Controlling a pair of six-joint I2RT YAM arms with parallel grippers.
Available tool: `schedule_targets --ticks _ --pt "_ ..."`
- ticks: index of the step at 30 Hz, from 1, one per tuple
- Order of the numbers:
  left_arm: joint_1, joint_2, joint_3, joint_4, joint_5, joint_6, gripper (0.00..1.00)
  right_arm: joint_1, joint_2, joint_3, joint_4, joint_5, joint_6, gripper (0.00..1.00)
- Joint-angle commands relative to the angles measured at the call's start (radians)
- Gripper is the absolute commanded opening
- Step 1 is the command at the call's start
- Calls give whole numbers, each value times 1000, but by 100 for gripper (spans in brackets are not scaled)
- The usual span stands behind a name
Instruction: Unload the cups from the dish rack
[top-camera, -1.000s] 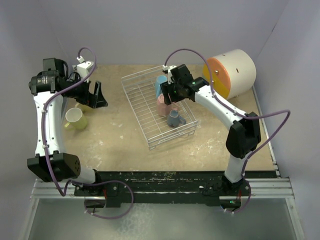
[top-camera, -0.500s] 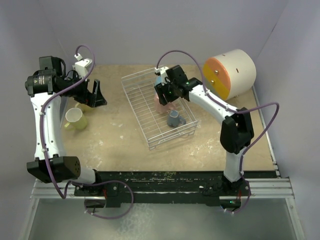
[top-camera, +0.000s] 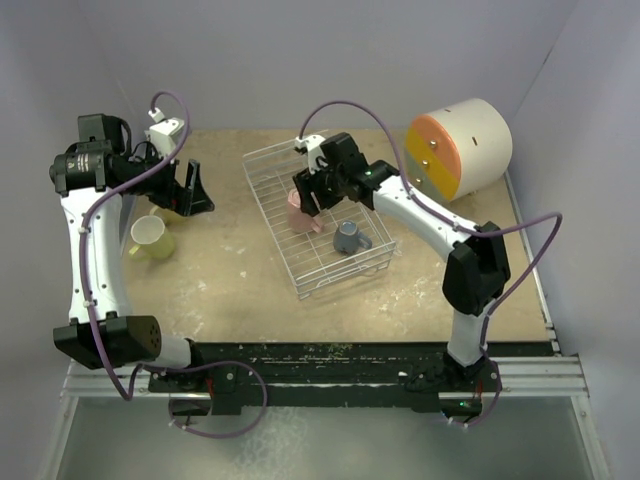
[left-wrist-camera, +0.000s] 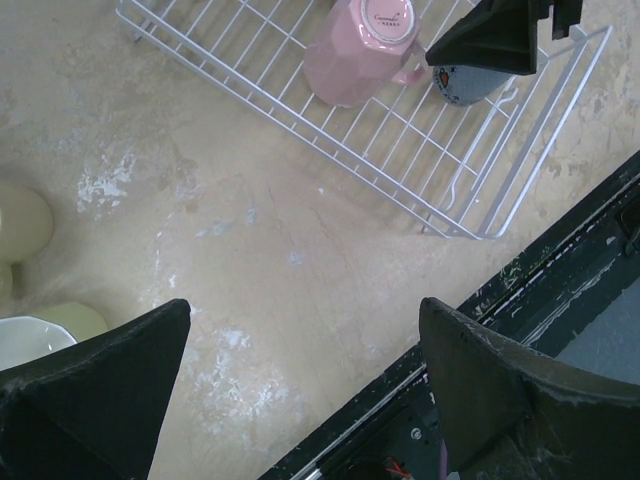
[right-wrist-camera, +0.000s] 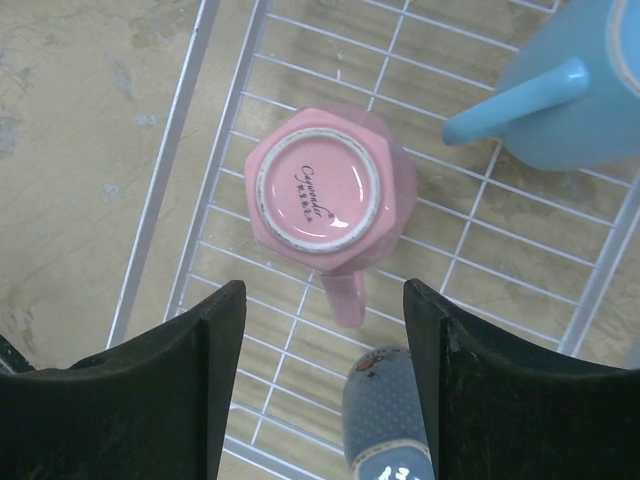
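The pink mug sits upside down on the wires of the dish rack, its handle pointing at the grey-blue mug just beside it, with the light blue mug near. Your right fingers hang spread above it, grasping nothing. The left fingers are spread and empty too, well apart over the desk. Come down skewed and a finger likely lands on the handle or snags a wire, and then the mug tips into its neighbour or the rack drags along.

We hold the left arm bent upright, left gripper spread wide. The right arm reaches forward-left, right gripper pointing down, jaws apart.
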Motion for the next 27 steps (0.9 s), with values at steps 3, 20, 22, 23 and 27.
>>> schedule_targets --ticks 3,20,22,23,27 --pt "0 -28 -5 16 37 -8 99 -14 -44 -37 17 42 -54 67" --pt "0 -15 72 -37 54 -2 99 35 53 -101 135 94 -47 53" --pt "0 -18 64 -37 52 2 99 51 69 -92 126 128 -51 53" --pt "0 -20 58 -34 53 2 99 62 78 -86 121 150 -52 52" --pt "0 -18 41 -32 63 -7 99 105 102 -67 113 235 -61 50"
